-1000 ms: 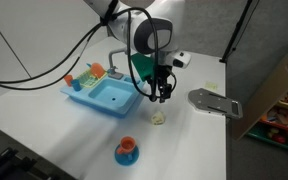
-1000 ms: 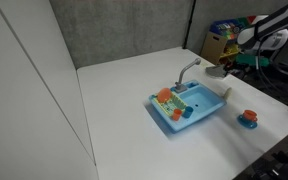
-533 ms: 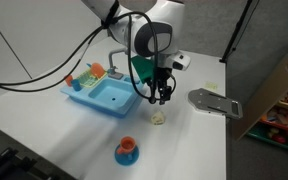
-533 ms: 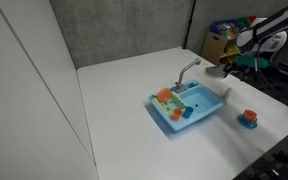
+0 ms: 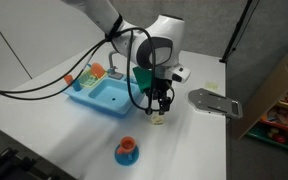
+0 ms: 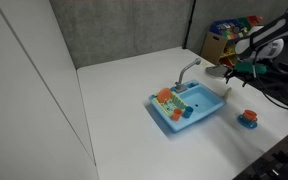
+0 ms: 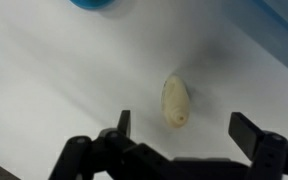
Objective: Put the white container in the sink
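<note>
The white container (image 7: 174, 101) is a small cream oblong thing lying on its side on the white table. In an exterior view it lies (image 5: 159, 119) just right of the light blue sink (image 5: 106, 97). My gripper (image 7: 184, 128) is open and hangs directly above the container, one finger on each side, not touching it. In an exterior view the gripper (image 5: 162, 104) is low over the container. The sink (image 6: 193, 106) with its grey faucet (image 6: 187, 70) also shows in the other exterior view, where the container is visible.
An orange cup on a blue saucer (image 5: 127, 151) stands near the table's front edge. A flat grey plate-like object (image 5: 214, 101) lies to the right. Colourful items fill the sink's side rack (image 5: 87, 77). A shelf with toys (image 5: 276, 105) stands beside the table.
My gripper has moved down toward the white container and now hangs close above it. The container, sink and cup have not moved.
</note>
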### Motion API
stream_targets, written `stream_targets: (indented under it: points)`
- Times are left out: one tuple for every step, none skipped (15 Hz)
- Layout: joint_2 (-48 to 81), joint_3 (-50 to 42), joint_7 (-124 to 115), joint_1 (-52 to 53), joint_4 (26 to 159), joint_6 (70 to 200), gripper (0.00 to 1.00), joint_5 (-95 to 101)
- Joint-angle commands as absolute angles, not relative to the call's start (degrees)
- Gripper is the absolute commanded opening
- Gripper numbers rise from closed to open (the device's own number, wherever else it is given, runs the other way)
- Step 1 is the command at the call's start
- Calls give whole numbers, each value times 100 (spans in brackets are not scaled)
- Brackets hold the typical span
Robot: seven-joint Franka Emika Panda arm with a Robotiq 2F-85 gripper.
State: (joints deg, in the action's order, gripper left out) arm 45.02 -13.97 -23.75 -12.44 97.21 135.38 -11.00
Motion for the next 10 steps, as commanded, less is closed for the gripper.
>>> stream_targets:
  points:
    - [4832,-1420,-2542,-1254,9392,13592,100,-1128]
    - [4887,-1390,-2512,-1272,9348,13641,100,-1152]
    - [4942,-1370,-2493,-1282,9309,13682,100,-1167]
    - [4989,-1356,-2474,-1287,9280,13748,100,-1181]
    - [5042,-1370,-2501,-1267,9258,13823,100,-1171]
    - [5085,-1386,-2527,-1251,9241,13886,100,-1161]
    - [5119,-1382,-2527,-1248,9245,13980,100,-1170]
    - [5161,-1386,-2542,-1238,9245,14070,100,-1174]
    - [5208,-1385,-2547,-1227,9246,14143,100,-1170]
    - [5244,-1386,-2549,-1222,9244,14193,100,-1169]
